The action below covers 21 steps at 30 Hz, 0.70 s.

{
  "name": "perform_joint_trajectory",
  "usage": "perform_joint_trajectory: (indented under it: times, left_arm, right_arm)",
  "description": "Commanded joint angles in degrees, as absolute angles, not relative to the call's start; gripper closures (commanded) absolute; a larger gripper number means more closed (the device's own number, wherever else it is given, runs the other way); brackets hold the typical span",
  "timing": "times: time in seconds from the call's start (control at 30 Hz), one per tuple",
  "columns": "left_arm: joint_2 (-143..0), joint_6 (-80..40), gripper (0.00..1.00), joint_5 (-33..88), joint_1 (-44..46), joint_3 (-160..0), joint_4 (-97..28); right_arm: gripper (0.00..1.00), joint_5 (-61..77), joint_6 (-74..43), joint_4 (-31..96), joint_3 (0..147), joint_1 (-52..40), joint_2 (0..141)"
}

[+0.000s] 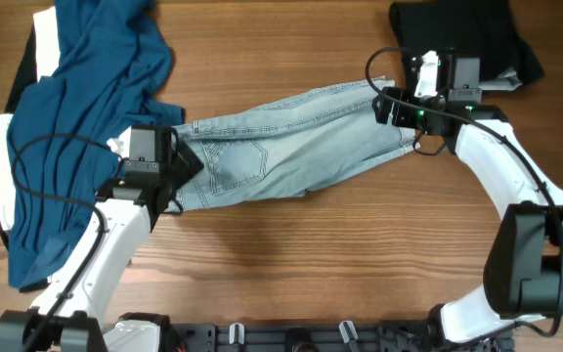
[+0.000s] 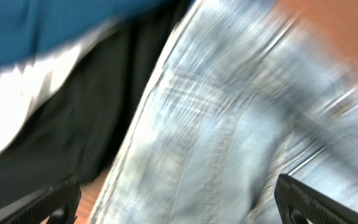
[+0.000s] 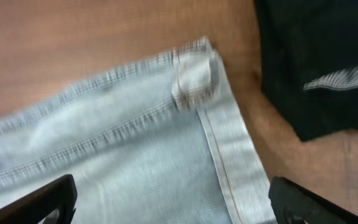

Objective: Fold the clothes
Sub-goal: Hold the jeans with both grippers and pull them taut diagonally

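Observation:
Pale blue denim shorts [image 1: 291, 147] lie stretched across the middle of the wooden table. My left gripper [image 1: 176, 168] is open over their left end, by a stitched back pocket; the denim [image 2: 229, 137] fills the left wrist view between the spread fingers. My right gripper [image 1: 391, 106] is open over the right end, above the hem and a folded corner [image 3: 194, 81]. A deep-blue garment [image 1: 76, 127] lies heaped at the left over white [image 1: 3, 132] and black cloth. A black garment [image 1: 467, 34] lies at the back right, also in the right wrist view [image 3: 316, 62].
The wooden table [image 1: 291, 264] shows bare in front of the shorts. The garment pile stops short of the table's left edge. Both arm bases stand at the front edge.

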State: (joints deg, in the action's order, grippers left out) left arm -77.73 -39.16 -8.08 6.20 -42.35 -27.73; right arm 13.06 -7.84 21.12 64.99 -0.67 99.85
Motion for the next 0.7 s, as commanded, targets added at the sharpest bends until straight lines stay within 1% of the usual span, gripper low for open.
perform_joint_trajectory:
  times: [0.0,0.03,0.1,0.3,0.33,0.37,0.4,0.47,0.53,0.67]
  left_arm:
    - [-79.7,-36.2,0.00,-3.9,5.8,-42.1,-31.7]
    - [-80.0,-36.2,0.00,-3.8,5.8,-42.1,-32.4]
    - [-80.3,-35.7,0.00,-3.7,5.8,-42.1,-33.2]
    - [-80.3,-33.6,0.00,-2.7,5.8,-42.1,-34.1]
    - [-80.3,-33.4,0.00,-2.8,5.8,-42.1,-34.2]
    - [-80.3,-33.4,0.00,-2.8,5.8,-42.1,-34.2]
    - [-80.3,-33.4,0.00,-2.8,5.8,-42.1,-34.4]
    - [-80.3,-33.4,0.00,-2.8,5.8,-42.1,-35.1]
    - [-80.3,-33.3,0.00,-2.8,5.8,-42.1,-36.3]
    - [-80.3,-33.1,0.00,-2.8,5.8,-42.1,-37.1]
  right_arm:
    - [0.01,15.1,-1.0,21.7,65.5,-0.7,103.9]
    - [0.01,15.1,-0.2,21.7,65.6,-0.7,104.9]
    - [0.05,15.1,1.2,21.6,65.5,-0.8,106.8]
    - [0.09,14.9,1.3,20.3,65.5,-0.8,112.4]
    - [0.12,14.8,0.4,21.0,65.5,-0.8,112.9]
    - [0.17,13.7,-2.2,23.1,65.5,-0.8,113.1]
    - [0.19,12.0,-5.2,25.1,65.5,-0.8,113.1]
    - [0.19,9.2,-13.1,31.6,65.5,-0.7,113.1]
    - [0.19,8.6,-17.8,38.0,65.5,0.0,113.1]
    - [0.18,8.6,-19.9,44.7,65.5,2.2,113.1]
